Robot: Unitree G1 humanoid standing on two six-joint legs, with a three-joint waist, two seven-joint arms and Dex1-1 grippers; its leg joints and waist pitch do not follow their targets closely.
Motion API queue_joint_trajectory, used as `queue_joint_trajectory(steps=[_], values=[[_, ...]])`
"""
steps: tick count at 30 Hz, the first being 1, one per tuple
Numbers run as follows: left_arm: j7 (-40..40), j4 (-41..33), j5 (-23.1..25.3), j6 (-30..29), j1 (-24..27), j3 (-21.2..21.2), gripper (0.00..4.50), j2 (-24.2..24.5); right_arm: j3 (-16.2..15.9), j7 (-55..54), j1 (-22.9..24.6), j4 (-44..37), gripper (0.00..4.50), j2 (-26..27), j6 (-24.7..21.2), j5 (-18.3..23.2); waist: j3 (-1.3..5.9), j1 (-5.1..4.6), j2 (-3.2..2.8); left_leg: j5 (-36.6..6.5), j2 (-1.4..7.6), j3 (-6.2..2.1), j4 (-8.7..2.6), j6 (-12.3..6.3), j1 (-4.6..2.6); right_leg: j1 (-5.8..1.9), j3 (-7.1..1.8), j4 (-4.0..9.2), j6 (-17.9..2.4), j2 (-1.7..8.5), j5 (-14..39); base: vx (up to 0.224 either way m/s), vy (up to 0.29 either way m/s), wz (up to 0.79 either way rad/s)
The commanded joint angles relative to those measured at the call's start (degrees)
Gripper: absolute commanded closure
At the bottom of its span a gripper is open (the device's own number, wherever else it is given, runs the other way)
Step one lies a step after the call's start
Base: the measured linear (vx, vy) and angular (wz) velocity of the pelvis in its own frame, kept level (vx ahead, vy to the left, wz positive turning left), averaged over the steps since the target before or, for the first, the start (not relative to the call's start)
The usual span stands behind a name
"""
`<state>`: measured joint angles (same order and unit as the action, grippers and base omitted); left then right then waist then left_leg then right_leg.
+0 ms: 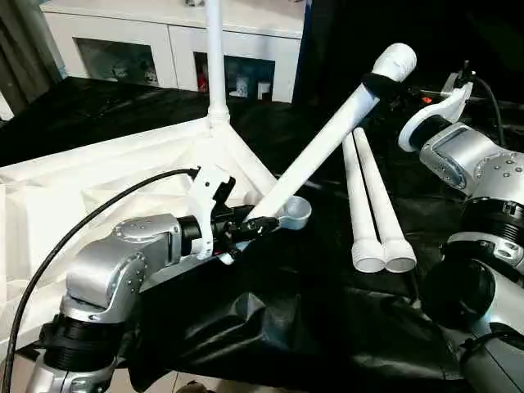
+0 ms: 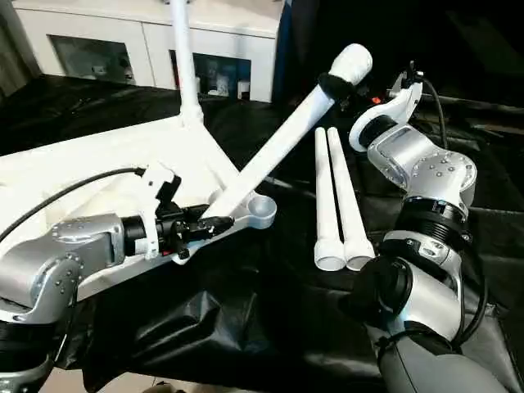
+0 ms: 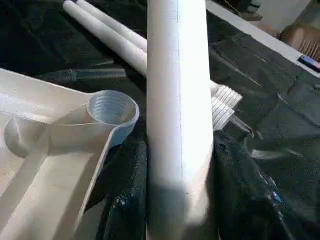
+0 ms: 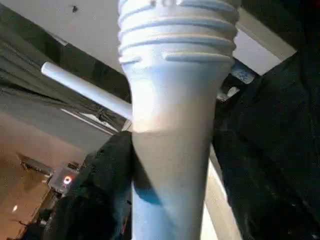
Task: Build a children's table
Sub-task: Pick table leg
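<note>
The children's table top lies upside down on the left, ribbed underside up. One white leg stands upright in its far corner socket. A second leg slants up to the right across the black cloth. My left gripper is shut on its narrow lower end, right beside the open near corner socket. My right gripper sits at the leg's thick threaded end, high in the air. In the left wrist view the leg passes just beside the socket.
Two more white legs lie side by side on the black cloth, to the right of the slanted leg. A white cabinet with glass doors stands behind the table.
</note>
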<state>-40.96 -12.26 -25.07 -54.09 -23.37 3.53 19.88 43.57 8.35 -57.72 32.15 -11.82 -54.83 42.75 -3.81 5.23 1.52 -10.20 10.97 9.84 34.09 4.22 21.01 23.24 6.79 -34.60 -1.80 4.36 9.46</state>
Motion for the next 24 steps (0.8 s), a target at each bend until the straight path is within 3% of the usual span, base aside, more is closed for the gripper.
queue_joint_trajectory(steps=[1, 3, 5, 6, 7, 11, 14, 16, 17, 18, 20, 21, 22, 23, 24], values=[[0.18, 0.47, -0.85, 1.26, -2.58, -2.9, 3.02, 0.61, -1.03, 0.09, 1.8, 0.79, 1.42, -1.44, -0.26, -0.02, 4.66, 0.2, 0.62, -5.2, 1.52, -0.05, -3.34, -0.25, -0.34, -3.5, -3.43, 3.52, -5.77, 3.8, 13.31, 0.0, 0.0, 0.0], [-0.06, 1.51, -1.18, 1.43, -3.55, -3.58, 3.02, 1.44, -0.94, 0.65, 2.44, 0.72, 1.05, -2.22, -1.15, 0.57, 4.63, 0.27, 0.44, -5.73, 1.52, -0.07, -3.34, -0.05, -0.44, -3.45, -3.46, 3.66, -5.38, 3.77, 14.04, 0.0, 0.0, 0.0], [-0.55, 2.2, -1.18, 1.51, -4.21, -3.96, 3.02, 2.13, -0.67, 0.94, 2.88, 0.5, 1.03, -2.88, -1.99, 1.07, 4.67, 0.26, 0.59, -5.76, 1.47, -0.13, -3.32, 0.12, -0.32, -3.62, -3.43, 3.62, -5.09, 3.79, 14.26, 0.0, 0.0, 0.0], [-0.92, 2.92, -1.09, 1.76, -4.69, -4.2, 3.02, 2.71, 0.03, 0.91, 3.07, 0.4, 0.97, -3.42, -3.0, 1.83, 4.67, 0.27, 0.15, -5.63, 1.48, -0.17, -3.28, 0.33, -0.34, -3.55, -3.46, 3.59, -5.15, 3.83, 14.23, 0.0, 0.0, 0.0], [-1.0, 3.2, -1.15, 1.89, -4.83, -4.24, 3.02, 2.94, 0.24, 0.88, 3.13, 0.39, 0.71, -3.61, -3.29, 2.18, 4.64, 0.23, 0.28, -5.81, 1.42, -0.1, -3.26, 0.36, -0.38, -3.53, -3.45, 3.81, -5.01, 3.74, 14.38, 0.0, 0.0, 0.0], [-1.5, 5.12, -0.72, 2.92, -5.59, -4.07, 3.02, 4.18, 0.96, 1.7, 3.06, -0.07, 0.6, -4.83, -6.19, 4.83, 4.67, 0.19, 0.27, -6.67, 1.45, -0.22, -3.25, 0.51, -0.45, -3.49, -3.37, 3.73, -5.02, 3.7, 15.11, 0.0, 0.0, 0.0], [-1.76, 5.27, -0.62, 3.26, -5.79, -3.56, 3.02, 4.41, 0.44, 2.63, 3.1, -0.51, 0.2, -5.22, -7.35, 5.72, 4.66, 0.23, 0.25, -7.08, 1.46, -0.16, -3.2, 0.51, -0.45, -3.44, -3.33, 3.82, -5.25, 3.78, 15.69, 0.0, 0.0, 0.0], [-2.01, 5.21, -0.13, 3.5, -5.84, -2.78, 3.02, 4.93, -4.7, 6.16, 4.7, -3.62, 0.07, -6.03, -5.95, 2.99, 4.65, 0.2, 0.58, -6.96, 1.56, -0.21, -3.21, 0.42, -0.28, -3.53, -3.32, 3.87, -5.25, 3.94, 16.66, 0.0, 0.0, 0.0], [-2.16, 5.29, 0.23, 3.66, -5.8, -2.43, 3.02, 5.18, -9.19, 8.7, 6.01, -6.01, 0.07, -6.9, -3.76, 0.05, 4.65, 0.2, 0.58, -6.96, 1.56, -0.21, -3.21, 0.42, -0.28, -3.53, -3.32, 3.87, -5.25, 3.94, 16.66, 0.0, 0.0, 0.0], [-2.31, 5.55, 0.75, 3.91, -5.68, -2.05, 3.02, 5.57, -16.57, 12.39, 8.27, -10.24, 0.0, -8.2, 1.68, -5.4, 4.66, 0.74, 0.57, -5.72, 1.73, -0.29, -3.14, 0.33, 0.02, -3.73, -3.3, 3.89, -4.21, 4.17, 16.3, 0.0, 0.0, 0.0], [-2.53, 6.14, 1.19, 4.33, -5.57, -1.7, 3.02, 6.08, -26.21, 17.33, 11.23, -15.78, 0.0, -9.87, 11.55, -13.32, 4.62, 0.77, 0.62, -5.38, 1.8, -0.25, -3.14, 0.63, -0.09, -3.58, -3.44, 3.88, -3.62, 4.19, 16.54, 0.0, 0.0, 0.0], [-2.74, 6.47, 1.09, 4.13, -5.68, -1.76, 3.02, 6.62, -33.26, 21.22, 12.65, -18.15, 0.0, -12.29, 24.38, -21.6, 4.63, 0.87, 0.16, -6.49, 1.83, -0.34, -3.07, 1.04, -0.09, -3.44, -3.42, 3.86, -3.27, 4.43, 18.27, 0.0, 0.0, 0.0], [-2.74, 6.47, 1.09, 4.13, -5.68, -1.76, 3.02, 6.62, -33.26, 21.22, 12.65, -18.15, 0.0, -12.29, 24.38, -21.6, 4.5, 0.65, 0.34, -7.05, 1.76, -0.25, -3.03, 1.21, -0.08, -3.33, -3.4, 4.14, -2.98, 4.28, 19.09, 0.0, 0.0, 0.0], [-2.87, 6.53, 1.04, 4.03, -5.74, -1.75, 3.02, 6.85, -35.41, 22.09, 12.94, -18.71, 0.0, -13.31, 27.73, -24.01, 4.54, 0.38, 0.43, -7.3, 1.63, -0.27, -3.12, 0.71, -0.3, -3.43, -3.49, 4.04, -3.62, 4.1, 19.37, 0.0, 0.0, 0.0], [-3.09, 6.62, 0.81, 3.71, -5.99, -1.64, 3.02, 7.26, -40.56, 24.16, 13.57, -19.16, 0.0, -15.72, 37.38, -30.52, 4.36, 0.46, 0.51, -8.33, 1.79, -0.22, -2.97, 0.75, -0.32, -3.15, -3.38, 4.29, -3.8, 4.23, 20.81, 0.0, 0.0, 0.0]])
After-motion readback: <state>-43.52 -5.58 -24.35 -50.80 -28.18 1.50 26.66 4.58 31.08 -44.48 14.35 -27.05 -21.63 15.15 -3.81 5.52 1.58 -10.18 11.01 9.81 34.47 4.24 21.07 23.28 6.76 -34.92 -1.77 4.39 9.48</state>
